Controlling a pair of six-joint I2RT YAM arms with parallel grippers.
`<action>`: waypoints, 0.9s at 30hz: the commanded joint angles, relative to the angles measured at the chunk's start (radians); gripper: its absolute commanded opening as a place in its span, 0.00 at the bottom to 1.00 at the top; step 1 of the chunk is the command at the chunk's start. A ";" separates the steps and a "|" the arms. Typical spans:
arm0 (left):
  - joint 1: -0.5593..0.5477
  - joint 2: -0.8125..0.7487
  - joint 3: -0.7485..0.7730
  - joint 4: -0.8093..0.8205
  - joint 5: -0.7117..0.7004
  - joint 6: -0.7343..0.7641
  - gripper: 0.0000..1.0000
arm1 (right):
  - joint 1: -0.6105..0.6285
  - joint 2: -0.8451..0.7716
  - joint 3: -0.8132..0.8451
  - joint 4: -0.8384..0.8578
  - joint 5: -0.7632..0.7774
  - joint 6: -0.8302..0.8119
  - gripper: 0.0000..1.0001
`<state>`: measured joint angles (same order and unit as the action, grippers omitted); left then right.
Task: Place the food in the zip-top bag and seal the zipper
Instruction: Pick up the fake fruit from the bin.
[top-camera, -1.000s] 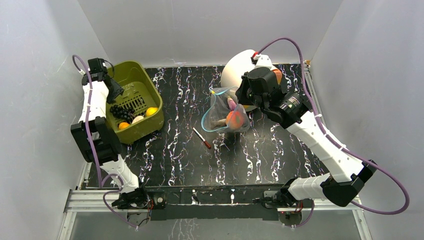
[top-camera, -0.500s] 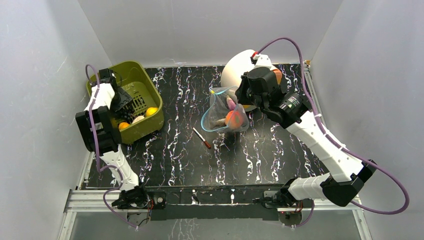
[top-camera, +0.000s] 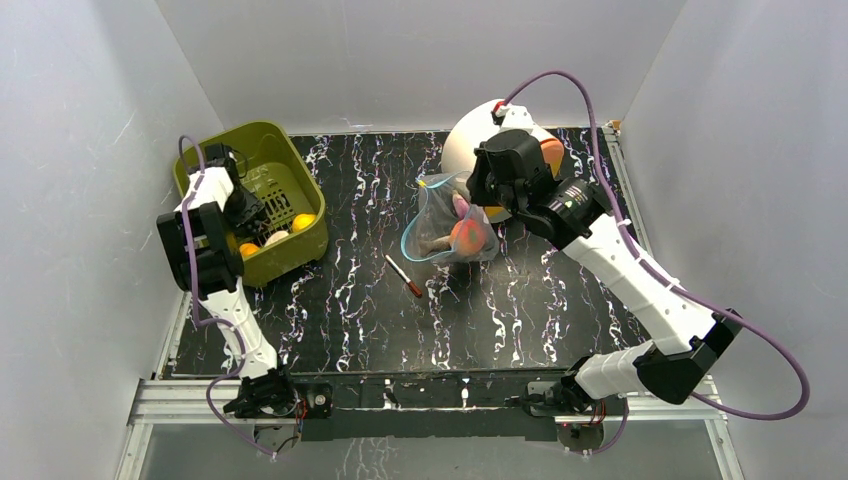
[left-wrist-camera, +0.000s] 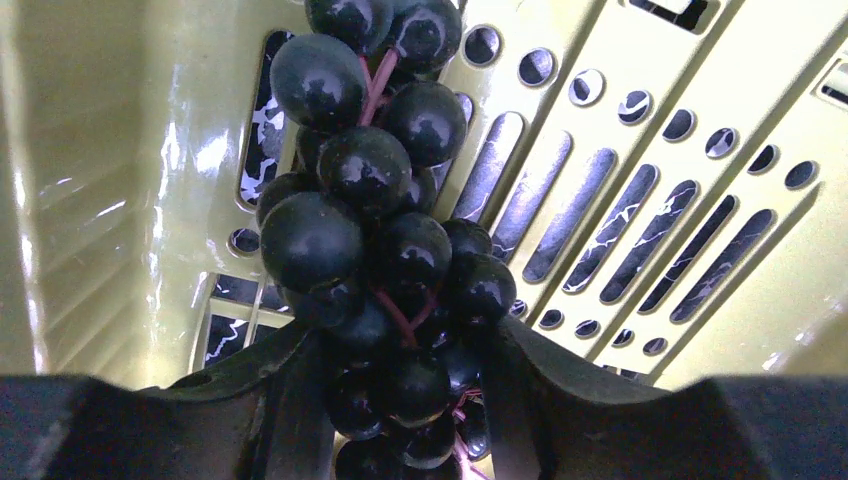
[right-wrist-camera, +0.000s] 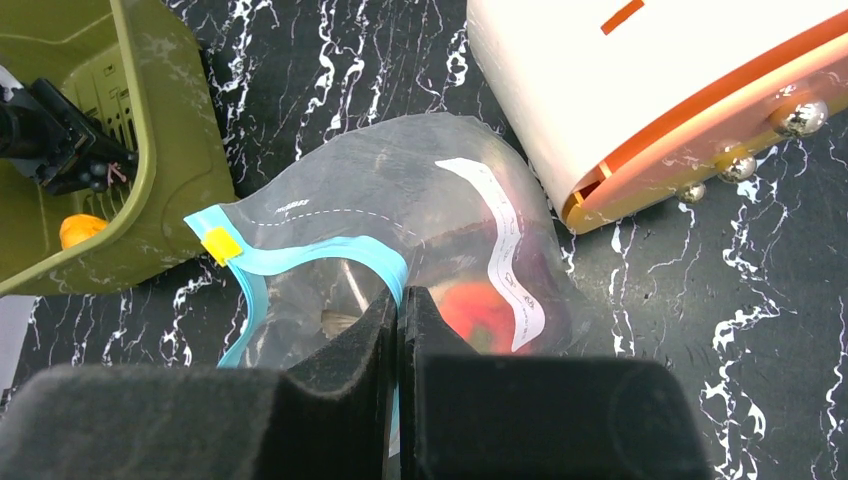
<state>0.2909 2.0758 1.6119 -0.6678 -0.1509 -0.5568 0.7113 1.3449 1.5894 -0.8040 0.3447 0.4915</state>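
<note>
The left pincer (left-wrist-camera: 400, 375) pinches the grape cluster (left-wrist-camera: 370, 230) inside the basket (left-wrist-camera: 640, 200); better to lift it straight up, clear of the rim. The right pincer (right-wrist-camera: 400, 300) pinches the zipper (right-wrist-camera: 300, 255) of the zip-top bag (right-wrist-camera: 400, 190) on the worktop (top-camera: 350, 300).

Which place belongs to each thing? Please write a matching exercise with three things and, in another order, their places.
1. dark plastic grape cluster
2. clear crinkly zip-top bag
3. thin red-tipped pen

A. lying on the black marbled table
B. pinched at its teal-blue zipper by the right end effector
C. held by the left end effector inside the olive-green slotted basket

Pairs: 1-C, 2-B, 3-A
</note>
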 joint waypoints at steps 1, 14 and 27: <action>0.004 0.007 0.034 -0.015 0.011 0.007 0.42 | -0.007 0.005 0.066 0.071 0.017 -0.017 0.00; 0.001 -0.092 0.060 -0.042 0.019 0.006 0.28 | -0.006 0.002 0.055 0.085 -0.016 -0.003 0.00; -0.024 -0.214 0.092 -0.036 0.090 -0.032 0.27 | -0.006 -0.036 0.038 0.064 -0.041 0.044 0.00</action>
<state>0.2817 1.9400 1.6547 -0.6899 -0.0982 -0.5770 0.7105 1.3602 1.5974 -0.8017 0.3107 0.5117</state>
